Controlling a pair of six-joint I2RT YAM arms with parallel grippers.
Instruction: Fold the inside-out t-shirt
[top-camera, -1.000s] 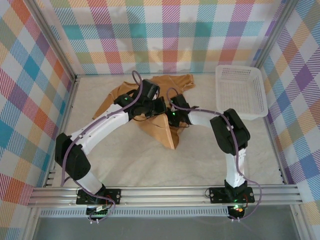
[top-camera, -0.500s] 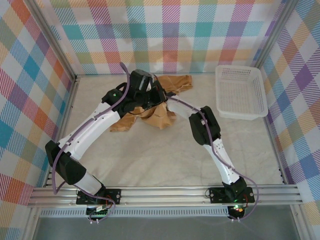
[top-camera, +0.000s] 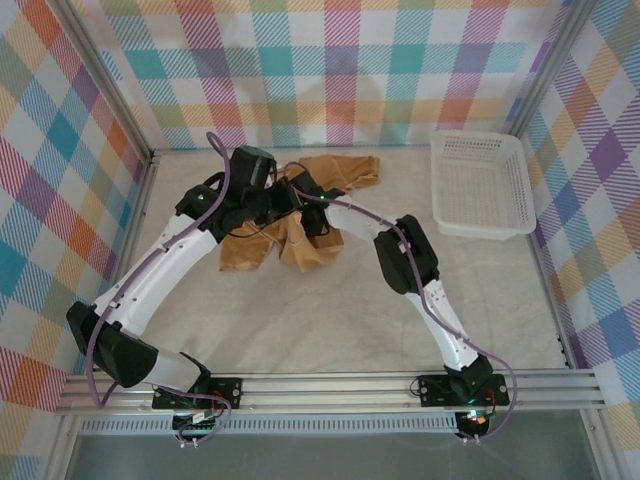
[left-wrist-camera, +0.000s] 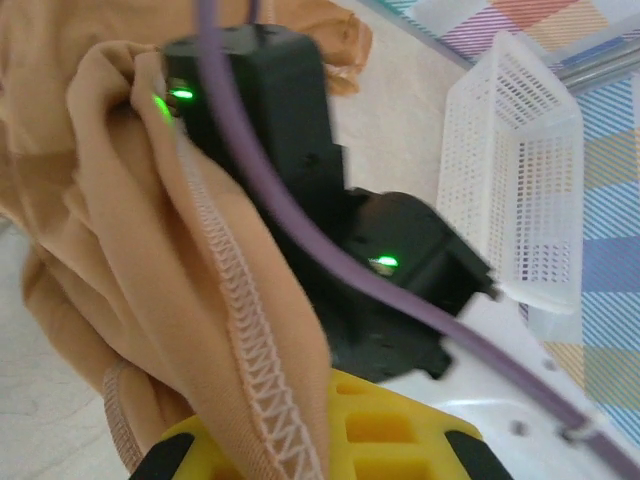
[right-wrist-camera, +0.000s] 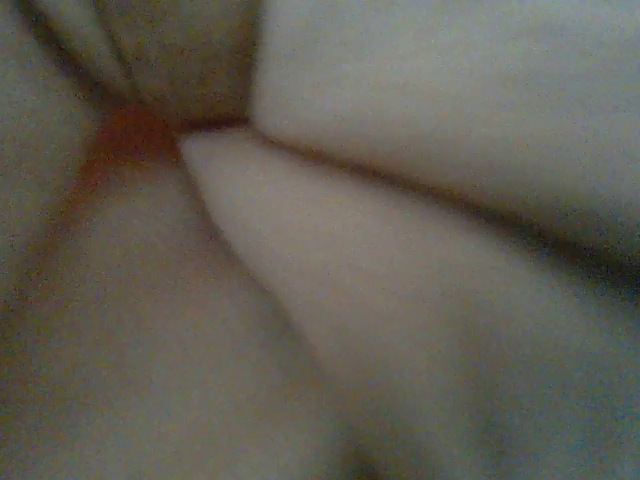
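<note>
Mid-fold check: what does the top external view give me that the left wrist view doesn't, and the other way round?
Top external: the layout. The tan inside-out t-shirt lies bunched at the far middle of the table, with both arms reaching into it from either side.

Left wrist: close detail. The shirt's zigzag-stitched seam runs down into the left gripper, which is shut on the fabric between its yellow fingers.

Shared: the shirt, the right arm's black wrist pressed against it, and the white plastic mesh basket, which stands off to the right, apart from the cloth.
</note>
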